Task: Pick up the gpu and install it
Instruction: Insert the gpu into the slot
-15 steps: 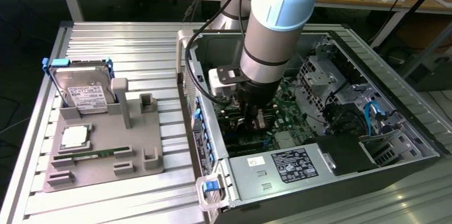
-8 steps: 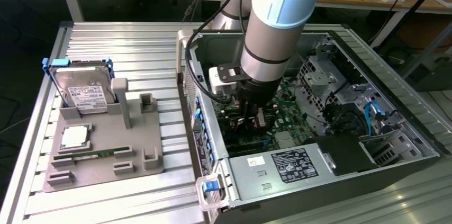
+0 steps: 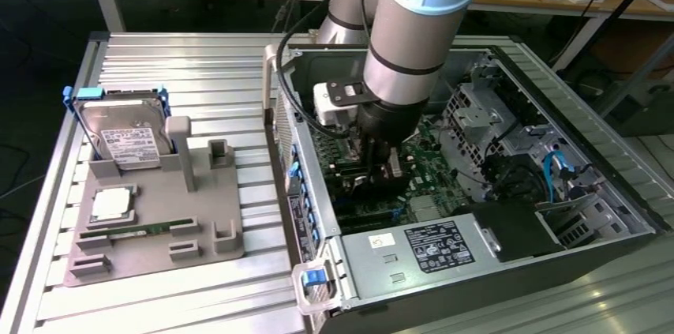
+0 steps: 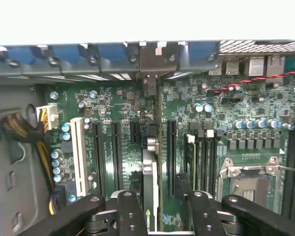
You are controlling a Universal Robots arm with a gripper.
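Observation:
The gpu [image 4: 148, 172] stands on its edge in a dark expansion slot of the green motherboard [image 4: 118, 105]. Its metal bracket [image 4: 155, 59] reaches the rear wall of the case. In the wrist view my gripper [image 4: 162, 216] straddles the card from above. One black finger [image 4: 130, 211] sits close beside the card, and the other finger [image 4: 202, 211] stands clearly apart from it, so the jaws are open. In the exterior view my gripper [image 3: 380, 162] reaches deep into the open computer case [image 3: 316, 192], low over the motherboard.
A white slot [image 4: 78, 155], yellow-black cables [image 4: 24, 130], memory slots [image 4: 201, 157] and the CPU socket [image 4: 248, 182] surround the card. The power supply [image 3: 421, 243] fills the case's near end. Outside it, a grey fixture [image 3: 200, 231] holds a hard drive [image 3: 125, 140], a processor [image 3: 110, 206] and a memory stick [image 3: 137, 231].

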